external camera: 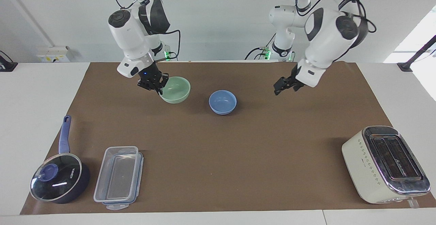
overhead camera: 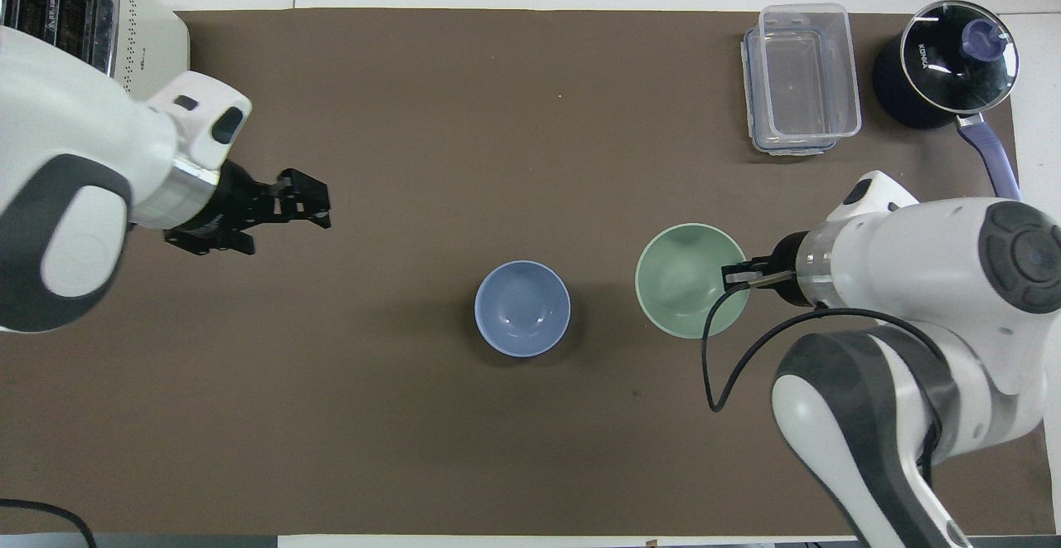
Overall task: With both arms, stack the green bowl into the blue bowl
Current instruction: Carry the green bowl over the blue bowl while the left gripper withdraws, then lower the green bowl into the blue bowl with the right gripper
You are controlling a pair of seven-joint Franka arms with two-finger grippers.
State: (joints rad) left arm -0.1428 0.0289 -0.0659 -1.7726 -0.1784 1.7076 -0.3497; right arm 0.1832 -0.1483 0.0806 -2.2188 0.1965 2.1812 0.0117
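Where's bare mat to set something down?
Widest bare brown mat: between toaster and clear container. Crowded: container beside saucepan, and green bowl, held by right end effector, near blue bowl.

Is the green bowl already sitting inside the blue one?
No: the green bowl is clear of the blue bowl, gripped at its rim by the right gripper and not yet over the blue one.

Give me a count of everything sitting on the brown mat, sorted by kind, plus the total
Bowls: 1, the blue bowl
Saucepans with lid: 1, the saucepan
Clear food containers: 1, the container
Toasters: 1, the toaster
Total: 4
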